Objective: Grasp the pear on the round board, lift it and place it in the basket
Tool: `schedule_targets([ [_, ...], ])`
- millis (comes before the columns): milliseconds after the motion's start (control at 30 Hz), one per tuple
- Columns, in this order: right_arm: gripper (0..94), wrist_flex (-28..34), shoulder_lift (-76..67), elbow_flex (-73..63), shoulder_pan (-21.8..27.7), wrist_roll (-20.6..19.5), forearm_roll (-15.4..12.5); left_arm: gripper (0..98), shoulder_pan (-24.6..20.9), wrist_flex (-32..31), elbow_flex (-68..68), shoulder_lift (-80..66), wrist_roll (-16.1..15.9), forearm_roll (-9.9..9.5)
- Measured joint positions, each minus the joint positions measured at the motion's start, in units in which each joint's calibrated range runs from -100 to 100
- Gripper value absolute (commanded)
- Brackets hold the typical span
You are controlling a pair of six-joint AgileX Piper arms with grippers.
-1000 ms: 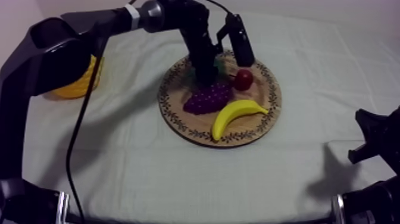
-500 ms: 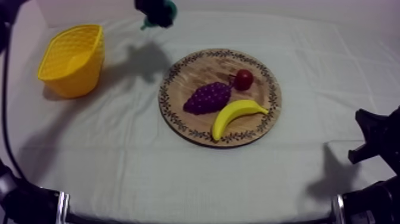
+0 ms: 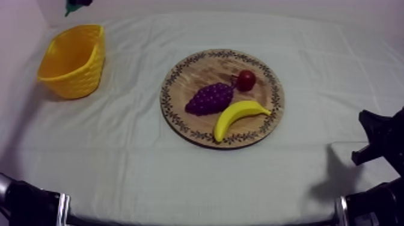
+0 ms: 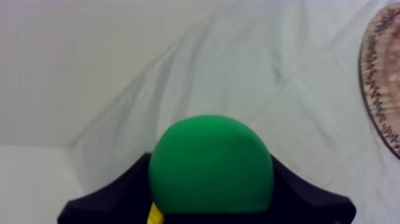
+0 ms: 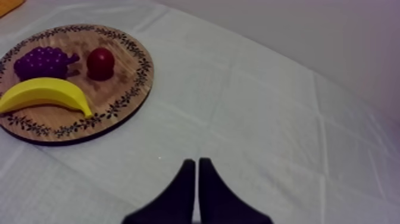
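Left wrist view: pear gripped near the basket

Left gripper pinches the green pear, close to the yellow basket at the worktop's left. Released off-centre, the pear could strike the rim and roll away across the smooth grey-white cloth. Wooden board sits centre; right gripper rests pressed together. Plain pale walls behind.

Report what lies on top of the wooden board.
On the wooden board: a bunch of grapes, a small red fruit and a banana. They cover the wood beneath them.
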Motion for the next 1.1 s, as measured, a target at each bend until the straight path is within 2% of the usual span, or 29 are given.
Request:
schedule_targets([
  [167,0.3,0.00,0.00,0.00,-0.03,0.00,0.00,61.8,-2.91,-2.66,5.31,1.63,0.28,0.20],
  [267,0.3,0.00,0.00,0.00,-0.08,0.00,0.00,67.7,-3.84,-4.61,8.27,2.00,0.51,0.35],
  [433,0.3,0.00,0.00,0.00,-0.10,0.00,0.00,78.0,-4.25,-7.67,13.12,0.45,1.59,0.38],
  [533,0.3,0.00,0.00,0.00,-0.10,0.00,0.00,78.6,-3.67,-8.92,15.64,-2.02,2.78,-0.08],
  [867,0.3,0.00,0.00,0.00,-0.10,0.00,0.00,55.8,-2.60,-11.88,25.82,-20.48,7.17,-0.68],
  [1033,0.3,0.00,0.00,0.00,-0.10,-0.03,0.00,37.8,-4.05,-10.11,31.76,-35.24,8.36,1.37],
  [1100,0.3,0.00,0.00,0.00,-0.10,-0.18,0.00,28.3,-4.40,-11.37,34.94,-40.57,9.01,1.37],
])
